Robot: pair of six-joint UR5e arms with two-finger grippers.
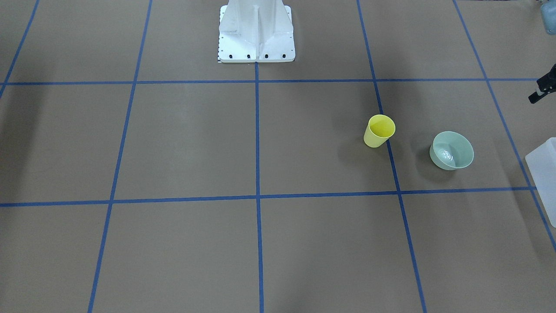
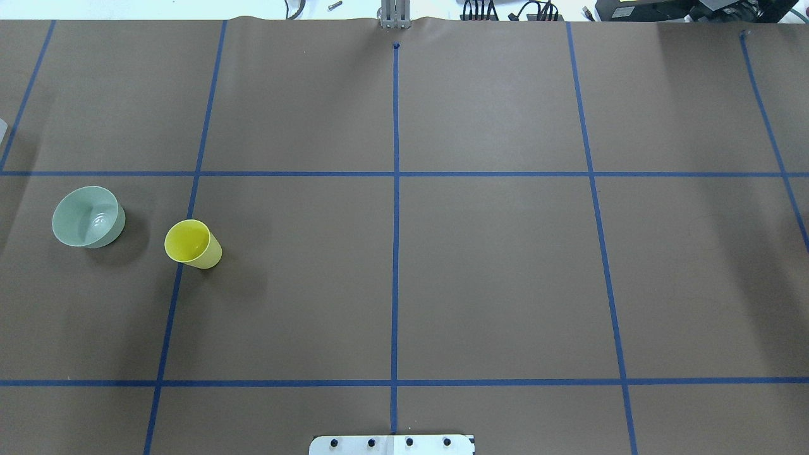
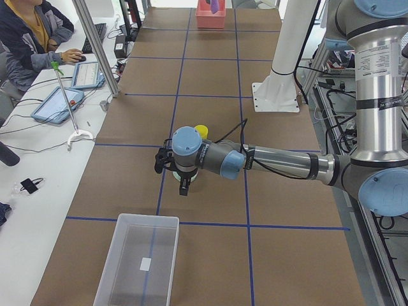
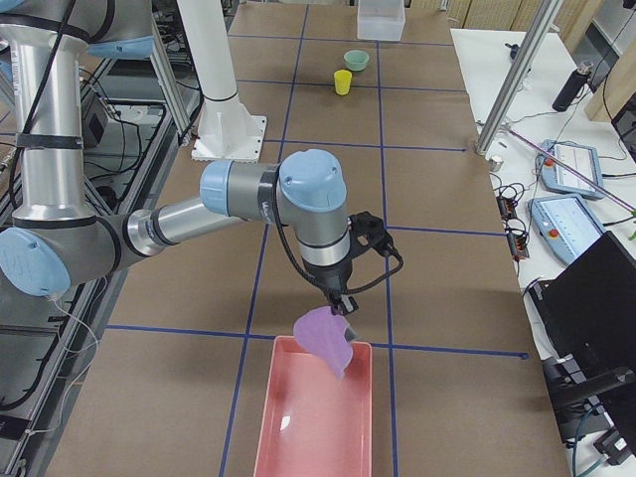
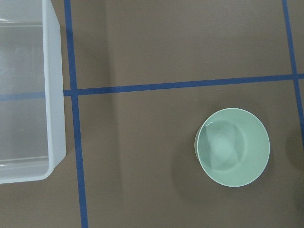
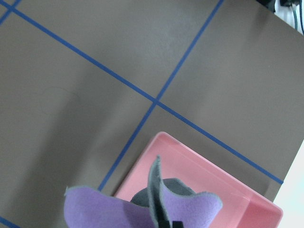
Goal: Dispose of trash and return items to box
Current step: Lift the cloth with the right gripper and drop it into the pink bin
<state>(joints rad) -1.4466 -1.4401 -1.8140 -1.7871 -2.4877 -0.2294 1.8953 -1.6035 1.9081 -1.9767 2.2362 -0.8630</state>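
Observation:
The trash, a lilac and dark grey cloth (image 4: 325, 340), hangs from my right gripper (image 4: 339, 303), which is shut on it just above a pink bin (image 4: 316, 427). The right wrist view shows the cloth (image 6: 137, 206) over the bin's corner (image 6: 223, 187). The yellow cup (image 2: 191, 243) and mint-green bowl (image 2: 87, 216) stand upright side by side on the table. My left gripper (image 3: 173, 174) hovers over the bowl (image 5: 233, 147) with its fingers apart and nothing between them. Only its black edge (image 1: 541, 89) shows in the front view. The frosted box (image 3: 140, 262) stands beyond the bowl and holds nothing.
The white robot base (image 1: 256, 32) stands at the table's middle edge. Blue tape lines grid the brown table top (image 2: 493, 272). A person sits at a side bench with tablets (image 3: 60, 102) along the far edge. The box's corner (image 1: 545, 171) shows at the front view's right edge.

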